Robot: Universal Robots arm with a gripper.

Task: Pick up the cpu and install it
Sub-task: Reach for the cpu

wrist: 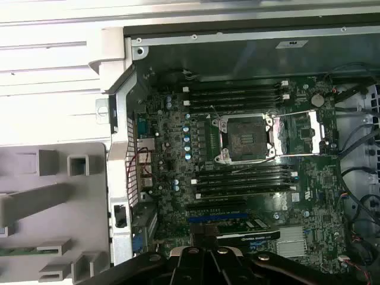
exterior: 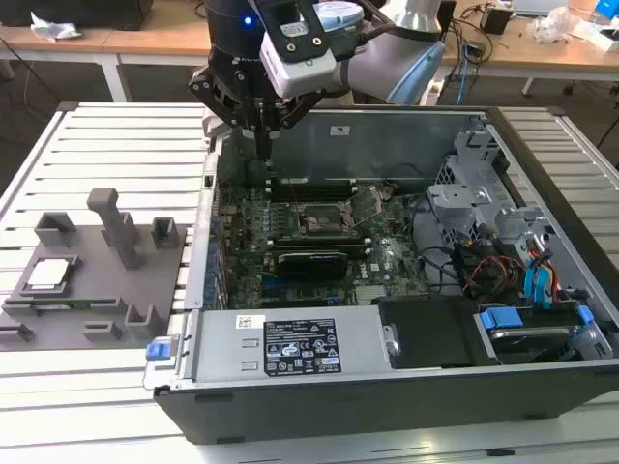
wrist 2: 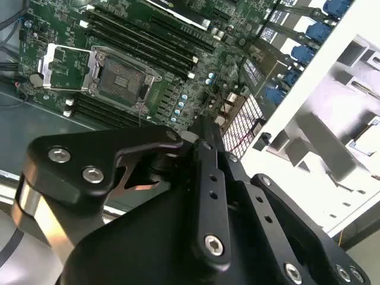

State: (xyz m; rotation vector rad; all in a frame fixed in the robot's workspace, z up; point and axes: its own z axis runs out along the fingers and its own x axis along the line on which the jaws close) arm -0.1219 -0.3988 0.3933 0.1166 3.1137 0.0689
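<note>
The cpu lay flat on the grey fixture at the exterior view's left, untouched. The gripper hung over the case's far-left corner, fingers clenched on nothing visible. The socket stood open and empty. Judgement: the pickup wants a level grasp, square on the chip's edges.

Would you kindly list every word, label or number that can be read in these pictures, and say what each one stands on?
No text here can be read with confidence.
The large white label on the metal cover inside the computer case: print too small.
The small white sticker just above it: too small.
The pale sticker on the case's inner wall: blurred.
Markings on the circuit board: too small.
</note>
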